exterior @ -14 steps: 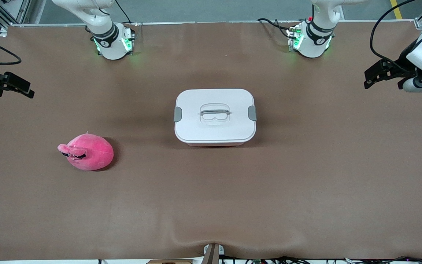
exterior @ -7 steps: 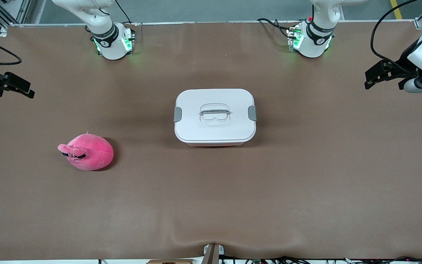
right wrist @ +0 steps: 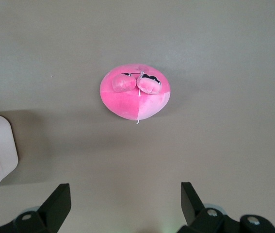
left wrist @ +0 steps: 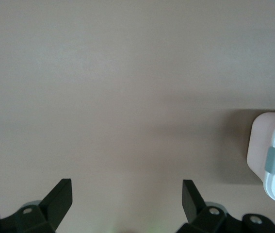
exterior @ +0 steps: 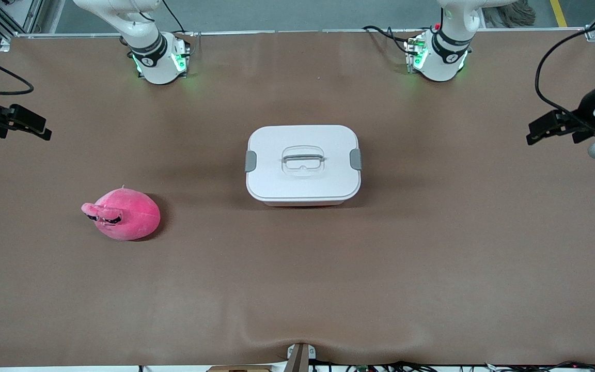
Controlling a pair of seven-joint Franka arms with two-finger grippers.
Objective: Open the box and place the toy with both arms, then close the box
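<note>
A: Report the jaw state of both units.

B: Left gripper point(left wrist: 125, 196) — jaws spread wide, nothing between the 2 fingers, no contact with any object. In the left wrist view mostly bare brown table point(left wrist: 127, 87) lies under it, with one end of the box at the right edge. In the front view the left gripper point(exterior: 553, 126) hangs at the right edge of the frame, up in the air over the left arm's end of the table.

A: And the right unit?

B: Right gripper point(right wrist: 124, 201) — same condition: jaws fully apart, empty, touching nothing. In the front view the right gripper point(exterior: 24, 124) sits at the left edge of the frame, over the right arm's end of the table.

A: Location of the task items?

B: The box point(exterior: 303, 164) stands at the centre of the frame, lid on, with 1 grey clip at each short side and the recessed handle point(exterior: 303, 159) in the middle of the lid. The toy point(exterior: 123, 214) lies at the lower left of the frame, well apart from the box and nearer to the front camera than it. The right wrist view shows the toy point(right wrist: 136, 97) near the middle of the frame with 2 small protruding parts on top.

A: Obstructions?

B: Only table surface shows between each gripper and the box. Each wrist view shows only 1 clipped end of the box, at the frame edge.
</note>
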